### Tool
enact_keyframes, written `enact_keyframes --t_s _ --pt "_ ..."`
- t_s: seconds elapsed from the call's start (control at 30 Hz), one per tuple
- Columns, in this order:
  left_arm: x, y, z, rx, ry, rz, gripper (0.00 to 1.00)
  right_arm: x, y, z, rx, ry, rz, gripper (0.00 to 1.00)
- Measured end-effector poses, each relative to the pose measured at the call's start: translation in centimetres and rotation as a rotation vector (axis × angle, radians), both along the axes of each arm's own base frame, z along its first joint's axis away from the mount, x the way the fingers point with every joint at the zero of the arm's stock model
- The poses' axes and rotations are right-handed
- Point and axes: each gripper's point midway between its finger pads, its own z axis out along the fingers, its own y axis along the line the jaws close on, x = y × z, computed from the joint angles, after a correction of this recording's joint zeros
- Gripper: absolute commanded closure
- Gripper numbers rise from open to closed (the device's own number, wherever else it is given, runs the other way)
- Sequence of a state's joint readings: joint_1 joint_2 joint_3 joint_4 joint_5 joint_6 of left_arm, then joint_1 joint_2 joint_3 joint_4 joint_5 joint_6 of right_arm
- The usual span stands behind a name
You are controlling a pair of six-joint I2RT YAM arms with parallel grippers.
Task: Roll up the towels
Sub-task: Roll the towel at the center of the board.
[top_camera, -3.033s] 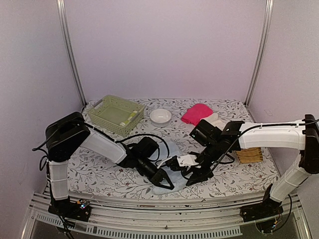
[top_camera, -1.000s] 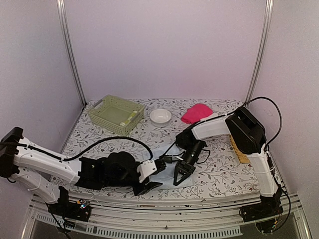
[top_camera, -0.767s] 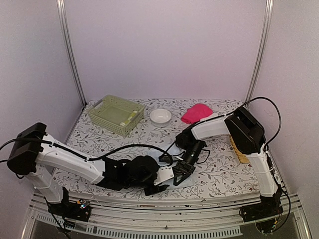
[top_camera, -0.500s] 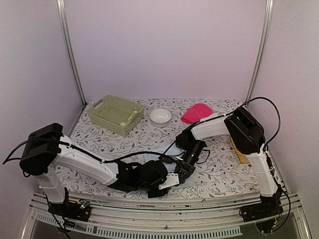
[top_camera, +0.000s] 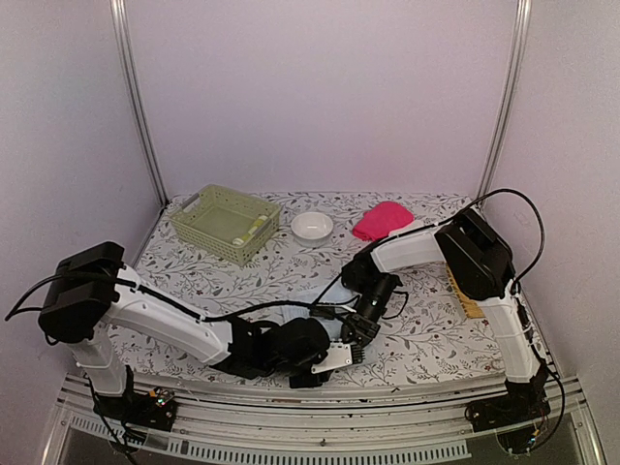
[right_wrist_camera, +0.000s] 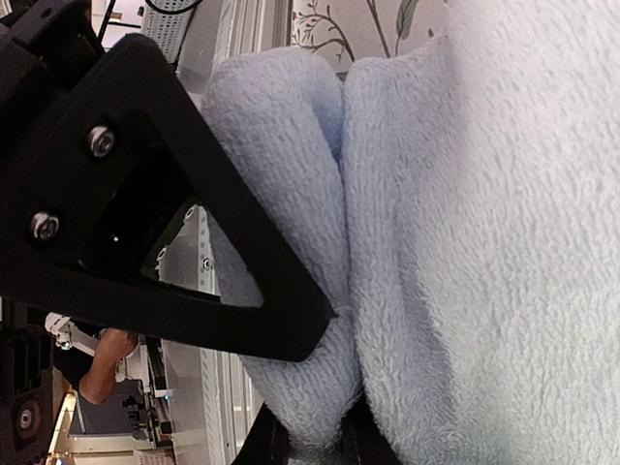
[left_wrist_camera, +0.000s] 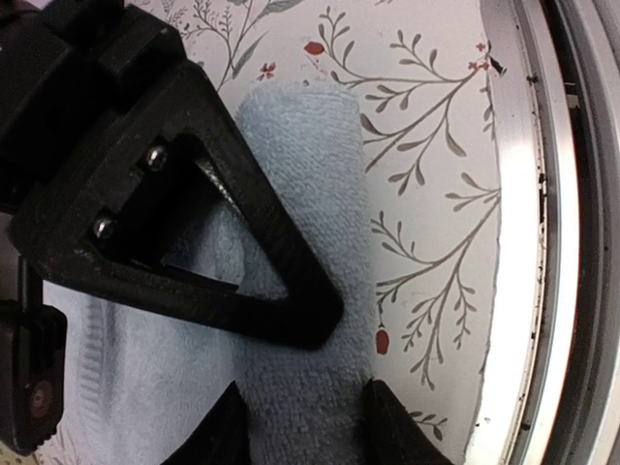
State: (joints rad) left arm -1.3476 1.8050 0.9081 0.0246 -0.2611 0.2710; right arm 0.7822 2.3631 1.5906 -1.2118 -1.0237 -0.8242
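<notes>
**Near edge of the table (top_camera: 242, 276), a little right of its middle.** The left gripper (left_wrist_camera: 308, 428), its arm lying low along this edge, has a fingertip on each side of the rolled end of the pale blue towel (left_wrist_camera: 320, 174). The jaws are still closing on the roll, not yet clamped. The roll runs parallel with the table's metal rim (left_wrist_camera: 528, 242) and lies near it. The unrolled part of the towel spreads flat away from the rim.

**Just beyond.** The right gripper (right_wrist_camera: 312, 441) meets the same towel from the far side. Its jaws are nearly together, pinching a fold where the roll joins the flat part. A black triangular finger frame rests against the cloth in both wrist views.

**Right edge, mid-depth.** The yellow slatted tray (top_camera: 465, 295) is mostly hidden behind the right arm.

**Far left.** The pale green basket (top_camera: 199, 218) holds a small yellow-and-cream towel (top_camera: 250, 231), too small for its detail to be made out.

**Far middle.** A white bowl (top_camera: 312, 226) stands here.

**Far edge, right of the bowl.** The pink towel (top_camera: 383, 219) lies bunched, well apart from the blue one.
</notes>
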Motion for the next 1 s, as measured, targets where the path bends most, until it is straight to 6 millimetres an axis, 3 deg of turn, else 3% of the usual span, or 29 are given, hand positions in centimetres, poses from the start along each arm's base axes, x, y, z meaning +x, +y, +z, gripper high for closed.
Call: enact_keyframes --t_s 0.17,0.2,0.33,0.47,0.63,0.7,0.83,1.0 --pt "0.3 -0.3 -0.5 0.016 -0.011 0.013 0.84 0.0 -0.1 0.0 -0.009 0.002 0.0 0.82" --pt "0.3 -0.4 -0.5 0.018 -0.013 0.012 0.86 -0.1 -0.1 0.0 -0.012 0.003 0.0 0.77" --pt "0.2 -0.4 -0.4 0.016 -0.004 0.011 0.9 -0.2 -0.3 0.4 -0.015 0.006 0.002 0.63" --pt "-0.5 -0.7 -0.3 -0.001 0.049 -0.01 0.91 0.5 -0.6 2.0 0.015 -0.062 0.019 0.58" --pt "-1.6 -0.6 -0.3 -0.018 0.174 -0.038 0.92 3.8 -0.5 5.1 0.089 -0.179 -0.03 0.59" --pt "-1.7 -0.8 -0.2 -0.03 0.228 -0.044 0.92 5.3 -0.7 5.4 0.09 -0.226 -0.062 0.61" --pt "-1.8 -0.7 0.0 -0.056 0.342 -0.042 0.92 7.2 -1.3 3.6 0.032 -0.273 -0.112 0.66" --pt "-1.8 -0.7 0.4 -0.093 0.484 -0.035 0.92 8.0 -1.7 0.4 -0.069 -0.303 -0.138 0.66"
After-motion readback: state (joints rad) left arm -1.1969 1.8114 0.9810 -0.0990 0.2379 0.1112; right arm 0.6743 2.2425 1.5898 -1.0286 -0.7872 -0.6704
